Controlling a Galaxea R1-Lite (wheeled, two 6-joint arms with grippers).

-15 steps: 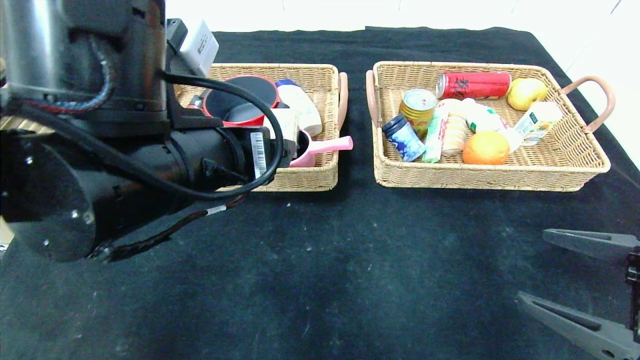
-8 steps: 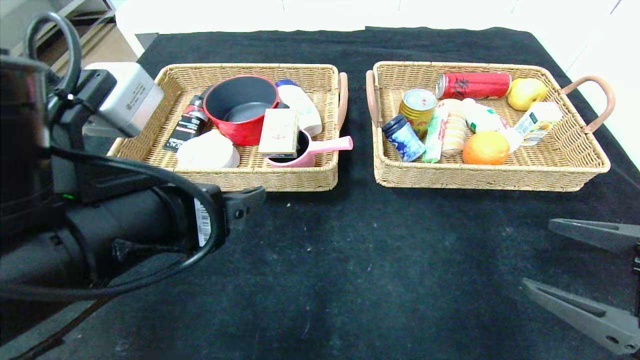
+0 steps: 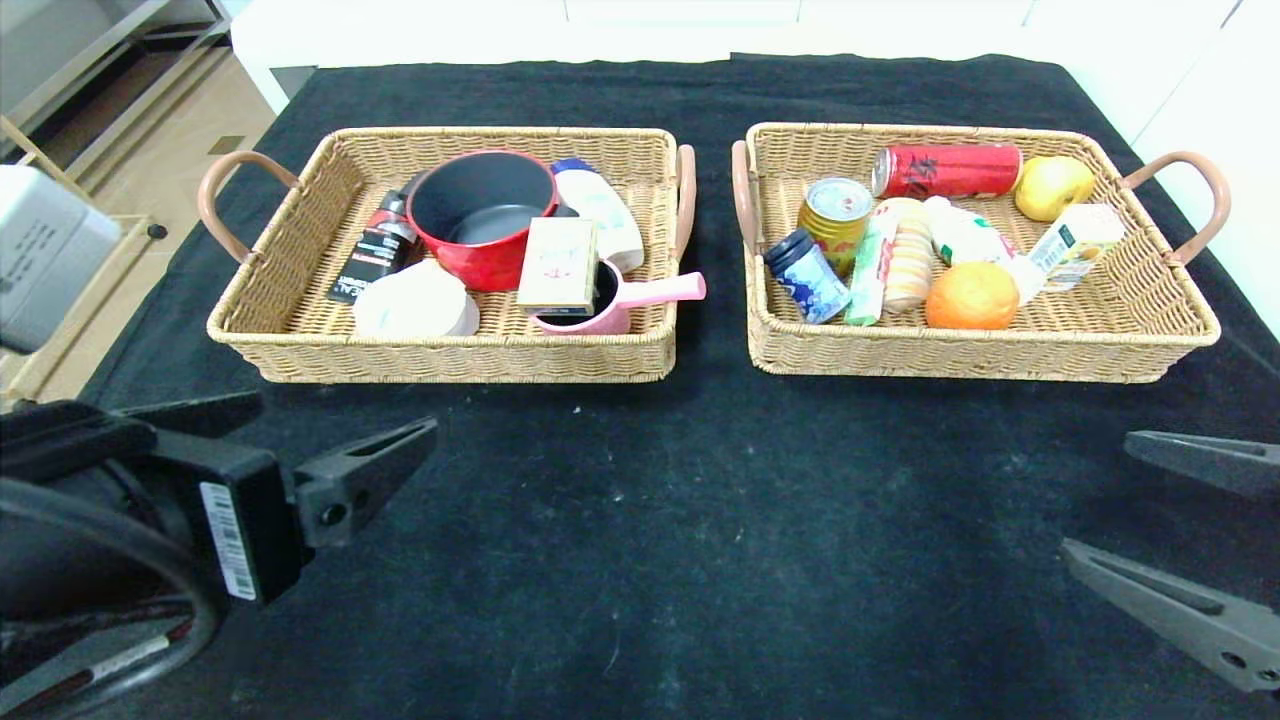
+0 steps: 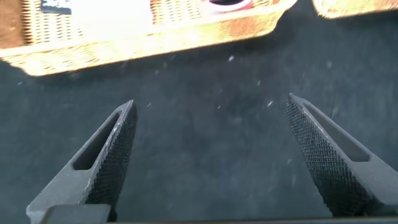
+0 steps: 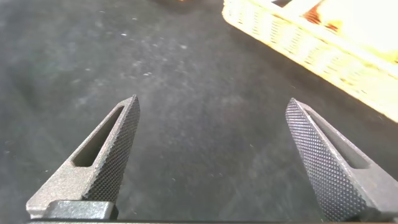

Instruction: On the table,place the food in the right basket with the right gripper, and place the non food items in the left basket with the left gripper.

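Now the table [image 3: 700,520] is lying bare ahead of the left basket [image 3: 450,355], which is holding the non food items [image 3: 483,215]; the right basket [image 3: 980,355], beside it, is holding the food [image 3: 836,208]. The left gripper [image 3: 300,440] and the right gripper [image 3: 1180,540] are hanging spread wide and empty, nearer the robot than that basket. Probably little is remaining to go wrong; a low sweep of either arm could be snagging a wicker rim.

Head view high above table [image 3: 700,520], wrist views low over cloth, sharing basket [image 4: 155,43] edges

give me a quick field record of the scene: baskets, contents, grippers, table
left basket: red pot, beige card box, pink saucepan
right basket: gold can, biscuits, blue-lidded jar, orange
left gripper: open, empty, over cloth near left basket
right gripper: open, empty, near right basket
table: black cloth
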